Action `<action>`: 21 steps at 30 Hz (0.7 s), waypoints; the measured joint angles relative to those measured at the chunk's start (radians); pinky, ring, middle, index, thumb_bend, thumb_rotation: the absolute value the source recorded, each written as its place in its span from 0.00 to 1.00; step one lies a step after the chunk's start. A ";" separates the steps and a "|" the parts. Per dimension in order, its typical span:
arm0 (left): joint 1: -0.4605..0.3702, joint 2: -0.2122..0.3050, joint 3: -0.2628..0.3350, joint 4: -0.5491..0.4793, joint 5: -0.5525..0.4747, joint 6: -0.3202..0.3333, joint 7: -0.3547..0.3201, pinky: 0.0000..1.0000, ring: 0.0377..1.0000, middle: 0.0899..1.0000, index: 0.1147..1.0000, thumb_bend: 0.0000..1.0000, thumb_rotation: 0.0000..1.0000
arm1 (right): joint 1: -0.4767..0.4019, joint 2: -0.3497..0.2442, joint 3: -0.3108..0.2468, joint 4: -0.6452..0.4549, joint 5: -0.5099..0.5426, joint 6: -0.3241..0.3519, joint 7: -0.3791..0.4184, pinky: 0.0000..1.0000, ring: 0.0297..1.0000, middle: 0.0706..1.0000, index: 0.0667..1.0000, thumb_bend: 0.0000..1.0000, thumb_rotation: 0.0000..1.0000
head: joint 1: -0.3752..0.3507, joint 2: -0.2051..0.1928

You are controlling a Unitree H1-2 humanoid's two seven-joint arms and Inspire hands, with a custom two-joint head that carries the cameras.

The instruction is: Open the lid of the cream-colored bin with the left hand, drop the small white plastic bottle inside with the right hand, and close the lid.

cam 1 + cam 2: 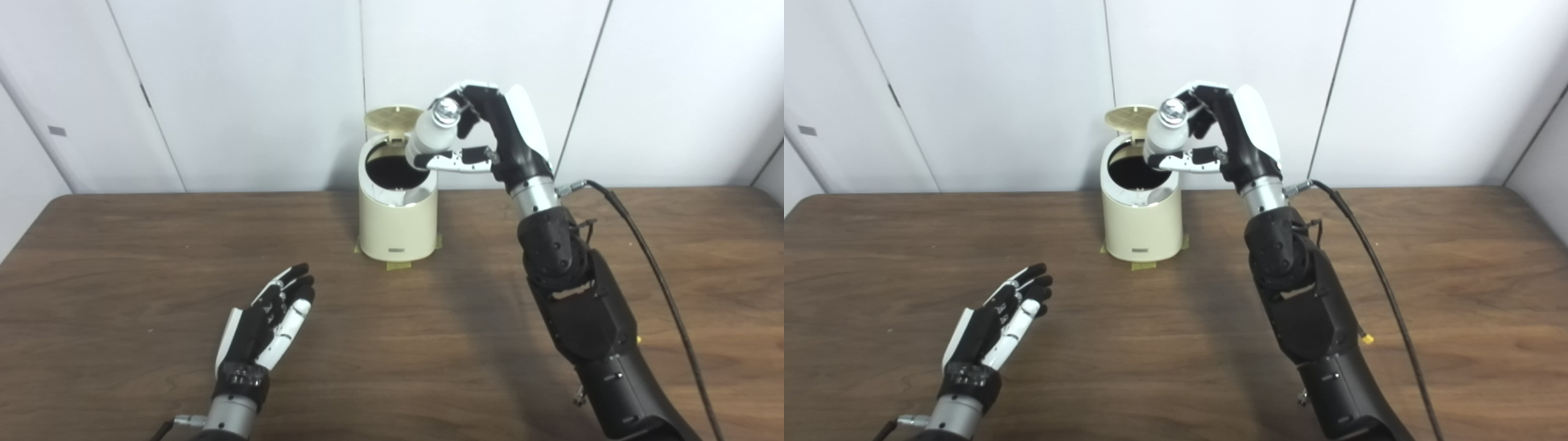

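Note:
The cream-colored bin [397,229] stands at the back middle of the table, its round lid [393,117] flipped up behind a dark opening. My right hand [490,138] is raised just right of the bin's mouth and is shut on the small white plastic bottle [432,131], which has a silver cap and tilts over the opening's right rim. My left hand [269,321] rests low over the table at the front left, fingers apart, holding nothing, well clear of the bin.
The brown wooden table [122,257] runs the full width, with white wall panels behind. A black cable [649,257] trails from my right wrist across the table's right side. Yellow tape [398,264] marks the bin's base.

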 measured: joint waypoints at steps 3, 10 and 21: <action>0.000 -0.001 -0.003 0.013 0.000 -0.004 0.002 0.84 0.85 0.83 0.88 0.60 0.62 | -0.002 0.007 -0.005 0.025 0.015 -0.019 -0.018 0.37 0.41 0.46 0.45 0.52 0.00 | 0.009 -0.006; 0.000 -0.003 -0.012 0.018 -0.001 -0.035 0.020 0.83 0.85 0.83 0.88 0.60 0.60 | -0.019 0.028 -0.012 0.073 0.031 -0.041 -0.049 0.39 0.41 0.45 0.45 0.52 0.00 | 0.020 -0.014; 0.000 -0.004 -0.016 0.024 -0.005 -0.047 0.023 0.84 0.85 0.83 0.89 0.60 0.57 | -0.024 0.070 -0.013 0.115 0.025 -0.064 -0.125 0.36 0.40 0.46 0.45 0.52 0.00 | 0.026 -0.018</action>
